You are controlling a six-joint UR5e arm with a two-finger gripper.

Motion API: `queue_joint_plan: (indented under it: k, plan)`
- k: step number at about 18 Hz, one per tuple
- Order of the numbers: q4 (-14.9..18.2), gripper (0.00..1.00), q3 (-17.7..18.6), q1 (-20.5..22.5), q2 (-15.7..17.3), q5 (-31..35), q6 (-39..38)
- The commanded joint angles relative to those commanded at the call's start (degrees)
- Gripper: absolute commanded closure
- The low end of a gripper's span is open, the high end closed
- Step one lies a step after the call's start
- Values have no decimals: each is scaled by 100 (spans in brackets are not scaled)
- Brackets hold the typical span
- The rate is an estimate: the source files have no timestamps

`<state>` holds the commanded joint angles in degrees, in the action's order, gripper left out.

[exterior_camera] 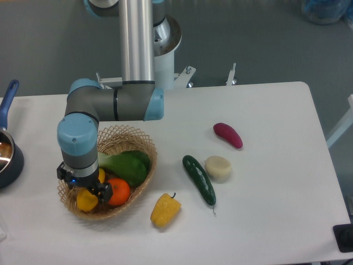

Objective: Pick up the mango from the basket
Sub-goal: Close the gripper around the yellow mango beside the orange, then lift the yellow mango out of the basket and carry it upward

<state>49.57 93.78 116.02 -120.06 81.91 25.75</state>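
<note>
The mango (pixel 85 200), glossy yellow-orange, lies at the front left of the wicker basket (pixel 141 144). It is partly covered by my gripper (pixel 84 186), which points straight down into the basket right over it. The jaws look spread, one dark finger (pixel 106 191) between the mango and the orange (pixel 118 191), the other at the mango's left side. I see no squeeze on the fruit. A long green vegetable lies at the right of the basket.
On the table right of the basket lie a yellow bell pepper (pixel 165 210), a dark green cucumber (pixel 199 179), a pale round piece (pixel 218 167) and a purple-red vegetable (pixel 228 135). A blue-handled pot (pixel 7 152) stands at the left edge.
</note>
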Motion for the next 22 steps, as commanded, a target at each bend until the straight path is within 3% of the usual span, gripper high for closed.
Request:
queue_joint_plan:
  k: [10,11,14,18,22]
  plan:
    - [0,0,53,-123,-97,193,-53]
    - [0,4,53,-132,-79,193,-61]
    - [0,37,35,-184,-9,202,-123]
    - [9,65,35,-185,0,237,-132]
    - [9,69,9,-185,44,229,-132]
